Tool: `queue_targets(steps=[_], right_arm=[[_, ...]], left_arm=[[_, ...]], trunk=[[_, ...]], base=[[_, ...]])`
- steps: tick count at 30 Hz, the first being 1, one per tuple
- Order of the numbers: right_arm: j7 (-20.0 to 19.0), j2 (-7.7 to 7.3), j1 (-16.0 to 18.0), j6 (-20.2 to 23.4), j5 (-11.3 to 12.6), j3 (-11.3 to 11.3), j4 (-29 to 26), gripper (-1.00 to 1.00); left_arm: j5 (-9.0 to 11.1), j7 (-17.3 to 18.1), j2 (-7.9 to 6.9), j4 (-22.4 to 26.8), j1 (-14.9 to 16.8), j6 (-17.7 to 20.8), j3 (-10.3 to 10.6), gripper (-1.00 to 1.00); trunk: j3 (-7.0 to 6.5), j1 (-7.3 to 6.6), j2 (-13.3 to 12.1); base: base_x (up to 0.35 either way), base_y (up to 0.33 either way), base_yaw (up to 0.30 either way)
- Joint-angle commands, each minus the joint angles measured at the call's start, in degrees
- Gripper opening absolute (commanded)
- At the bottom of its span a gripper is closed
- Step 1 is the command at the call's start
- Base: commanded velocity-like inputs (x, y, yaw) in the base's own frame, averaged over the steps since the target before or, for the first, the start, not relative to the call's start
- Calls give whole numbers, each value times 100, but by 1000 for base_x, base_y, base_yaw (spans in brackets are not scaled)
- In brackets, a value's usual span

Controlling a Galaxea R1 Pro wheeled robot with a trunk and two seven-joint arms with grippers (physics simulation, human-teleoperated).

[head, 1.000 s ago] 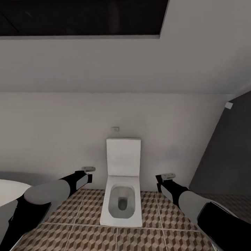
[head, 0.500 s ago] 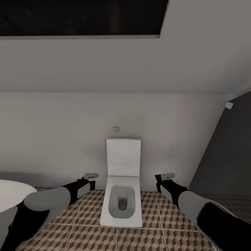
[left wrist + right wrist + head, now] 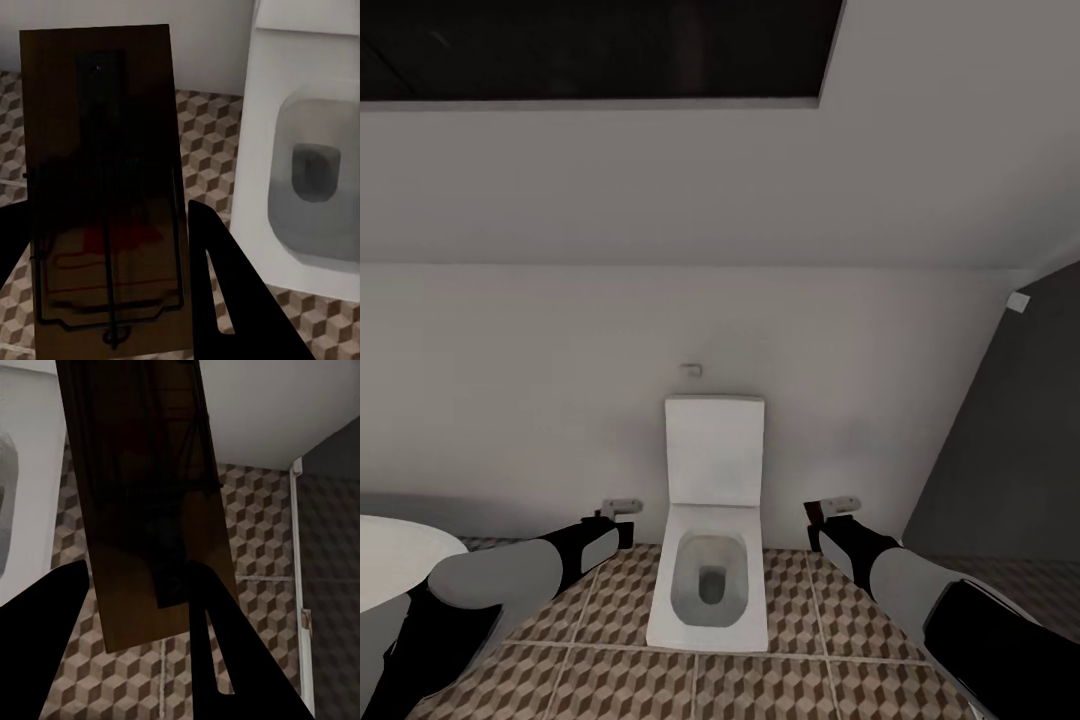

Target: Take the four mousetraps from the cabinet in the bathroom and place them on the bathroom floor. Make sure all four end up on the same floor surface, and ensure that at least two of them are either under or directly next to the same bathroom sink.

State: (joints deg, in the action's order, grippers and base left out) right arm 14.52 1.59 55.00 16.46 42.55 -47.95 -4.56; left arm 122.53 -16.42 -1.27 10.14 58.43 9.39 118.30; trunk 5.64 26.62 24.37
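A: Report the end effectors.

B: The left gripper (image 3: 105, 255) is closed on a mousetrap (image 3: 101, 187), a dark brown wooden board with a wire frame and faint red markings, seated between the two black fingers (image 3: 225, 285) in the left wrist view. The right gripper (image 3: 135, 637) clamps a second mousetrap (image 3: 146, 502), which stands tilted between its fingers (image 3: 225, 652) and appears very dark in the right wrist view.

A: Position of both arms in the head view?

B: The left gripper (image 3: 618, 512) sits to the left of the toilet (image 3: 710, 545). The right gripper (image 3: 830, 512) sits to the right of it. Both are held above the bathroom floor (image 3: 610, 670), near the white back wall (image 3: 560, 400).

A: What lies beneath each held board?

B: Below the left board, the left wrist view shows the cube-pattern bathroom floor (image 3: 206, 150) and the white toilet (image 3: 300, 187) bowl just beside it. Below the right board, the right wrist view shows the bathroom floor (image 3: 259, 532), an edge of the toilet (image 3: 30, 487), and a dark grey wall (image 3: 334, 547) with a pale vertical trim strip (image 3: 298, 547).

A: Other fixtures?

B: A rounded white bathtub (image 3: 400, 560) rim shows at the left edge of the head view, behind the left arm. A dark recessed panel (image 3: 590, 50) runs along the top.
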Motion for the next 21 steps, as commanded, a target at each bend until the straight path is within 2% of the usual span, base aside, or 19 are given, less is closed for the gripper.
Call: queue_targets(steps=[1, 14, 21], right_arm=[[33, -4, 3, 33, 43, -48, -13, -100], [24, -1, -85, 33, 44, -48, -19, -100], [33, 2, -156, 19, 43, -48, -22, -100]], left_arm=[[-10, -28, -5, 22, 11, 11, 18, -100], [-13, -36, -2, 9, 1, 18, 21, -100], [-12, -62, 3, -33, -457, 16, 18, -100]], trunk=[[31, 26, 55], [265, 312, 577], [391, 465, 857]], base=[[0, 0, 0], [0, 0, 0], [0, 0, 0]])
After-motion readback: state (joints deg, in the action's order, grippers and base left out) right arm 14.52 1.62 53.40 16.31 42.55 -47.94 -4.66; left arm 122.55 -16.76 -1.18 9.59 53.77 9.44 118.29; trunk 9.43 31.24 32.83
